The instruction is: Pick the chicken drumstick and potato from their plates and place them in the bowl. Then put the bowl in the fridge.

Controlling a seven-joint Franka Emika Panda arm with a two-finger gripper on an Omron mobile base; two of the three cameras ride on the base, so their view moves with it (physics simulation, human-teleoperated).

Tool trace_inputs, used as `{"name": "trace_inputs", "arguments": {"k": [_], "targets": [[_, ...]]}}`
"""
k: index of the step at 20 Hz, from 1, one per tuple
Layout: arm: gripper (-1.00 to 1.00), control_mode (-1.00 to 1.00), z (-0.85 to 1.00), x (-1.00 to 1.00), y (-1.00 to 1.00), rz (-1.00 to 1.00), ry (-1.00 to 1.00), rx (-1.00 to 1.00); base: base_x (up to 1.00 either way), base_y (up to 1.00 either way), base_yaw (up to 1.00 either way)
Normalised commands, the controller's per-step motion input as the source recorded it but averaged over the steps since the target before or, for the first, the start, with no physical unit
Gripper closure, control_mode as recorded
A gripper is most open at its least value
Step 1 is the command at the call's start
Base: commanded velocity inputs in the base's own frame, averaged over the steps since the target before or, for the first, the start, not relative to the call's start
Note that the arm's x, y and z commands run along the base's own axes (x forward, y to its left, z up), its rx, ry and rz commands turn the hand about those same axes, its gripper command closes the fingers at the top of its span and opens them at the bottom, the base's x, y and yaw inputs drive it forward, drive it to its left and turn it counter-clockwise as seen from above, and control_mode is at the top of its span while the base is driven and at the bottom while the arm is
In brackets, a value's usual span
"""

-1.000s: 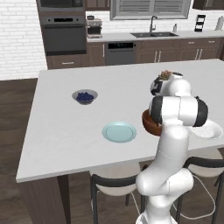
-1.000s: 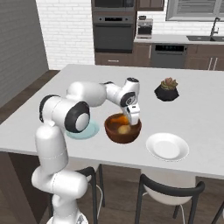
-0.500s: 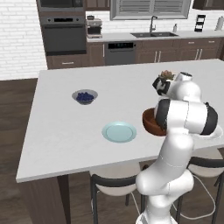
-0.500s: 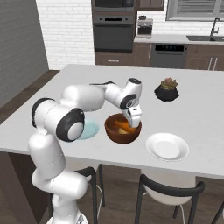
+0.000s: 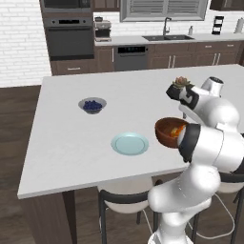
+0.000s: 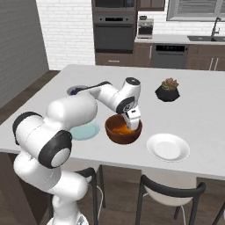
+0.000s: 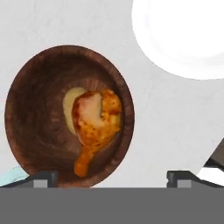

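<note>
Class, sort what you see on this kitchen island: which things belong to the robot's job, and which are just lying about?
Job: chicken drumstick and potato, both in the wooden bowl; blue-green plate; white plate; hand, above the wooden bowl.

Lying about: blueberry bowl; potted plant.

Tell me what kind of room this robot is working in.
A home kitchen, rendered rather than real. A built-in oven sits in dark cabinets on the back wall, a sink with a tap sits under the window, and the arm works at a white island counter with stools tucked under it.
</note>
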Motion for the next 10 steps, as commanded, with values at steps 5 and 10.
{"name": "trace_inputs", "arguments": {"k": [5, 10], "targets": [[-1.0, -1.0, 0.0, -0.59, -0.09, 0.0, 0.0, 0.04, 0.0, 0.0, 0.0], [-1.0, -1.0, -0.04, 0.03, -0.09, 0.0, 0.0, 0.0, 0.0, 0.0, 0.0]]}}
